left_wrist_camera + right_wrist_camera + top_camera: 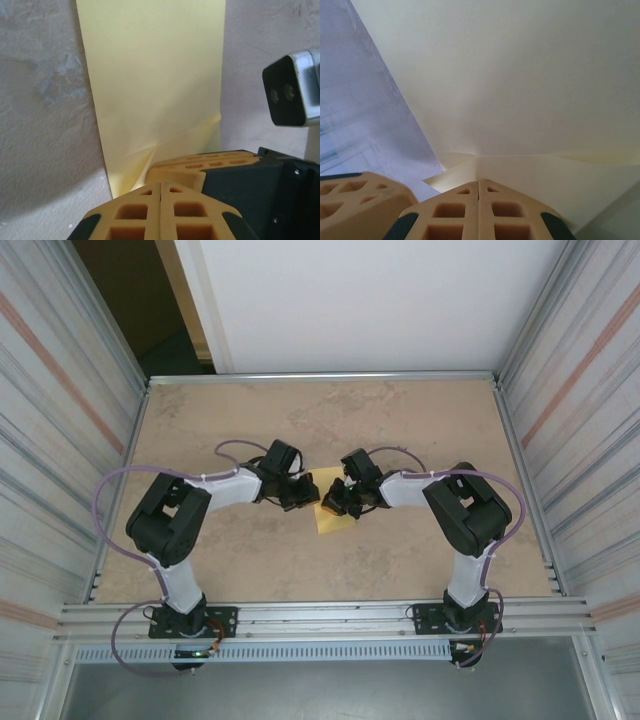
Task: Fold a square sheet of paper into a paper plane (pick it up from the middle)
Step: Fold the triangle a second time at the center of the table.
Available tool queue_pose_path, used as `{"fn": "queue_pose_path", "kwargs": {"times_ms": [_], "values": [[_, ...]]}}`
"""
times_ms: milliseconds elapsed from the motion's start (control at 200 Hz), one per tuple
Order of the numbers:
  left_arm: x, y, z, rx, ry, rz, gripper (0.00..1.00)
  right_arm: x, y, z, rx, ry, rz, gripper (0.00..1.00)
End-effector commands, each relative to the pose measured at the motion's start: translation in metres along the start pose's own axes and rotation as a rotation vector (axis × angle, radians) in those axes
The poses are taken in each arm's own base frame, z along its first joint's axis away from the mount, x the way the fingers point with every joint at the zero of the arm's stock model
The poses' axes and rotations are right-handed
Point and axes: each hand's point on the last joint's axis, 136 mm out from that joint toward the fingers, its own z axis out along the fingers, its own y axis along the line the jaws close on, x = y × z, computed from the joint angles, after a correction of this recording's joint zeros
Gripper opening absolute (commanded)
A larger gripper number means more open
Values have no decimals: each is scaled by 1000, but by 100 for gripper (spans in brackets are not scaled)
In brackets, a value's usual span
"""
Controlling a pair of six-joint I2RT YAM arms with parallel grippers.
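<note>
The pale-yellow square sheet of paper (334,521) lies on the table between the two arms. My right gripper (479,181) is shut on its middle, and the paper (520,100) rises in a crease to the fingertips. In the left wrist view the same raised crease of the sheet (150,75) meets the right gripper's finger (200,167). My left gripper (161,185) is shut at the middle of the sheet's left edge, with paper seemingly pinched between its fingers. From above, the left gripper (300,490) and right gripper (340,504) almost touch. A paper plane is out of view.
The beige table (300,420) has metal rails along its edges and striped walls on both sides. The right arm's wrist camera (290,90) hangs close to the left gripper. The left gripper's finger (360,200) sits at the middle of the paper's left edge.
</note>
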Motion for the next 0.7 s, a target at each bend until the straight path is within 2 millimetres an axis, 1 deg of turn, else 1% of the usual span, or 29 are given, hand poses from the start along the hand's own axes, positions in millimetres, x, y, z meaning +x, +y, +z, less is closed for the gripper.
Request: {"fn": "queue_pose_path", "kwargs": {"times_ms": [0, 95, 286, 692], "values": [[-2, -3, 3, -21, 5, 31, 5, 6, -36, 7, 105, 24, 69, 0], [-2, -1, 5, -35, 7, 36, 5, 7, -35, 7, 104, 24, 69, 0], [-1, 10, 8, -83, 9, 34, 4, 7, -36, 7, 103, 25, 72, 0], [3, 22, 15, -127, 34, 32, 4, 7, -35, 7, 97, 28, 74, 0]]}}
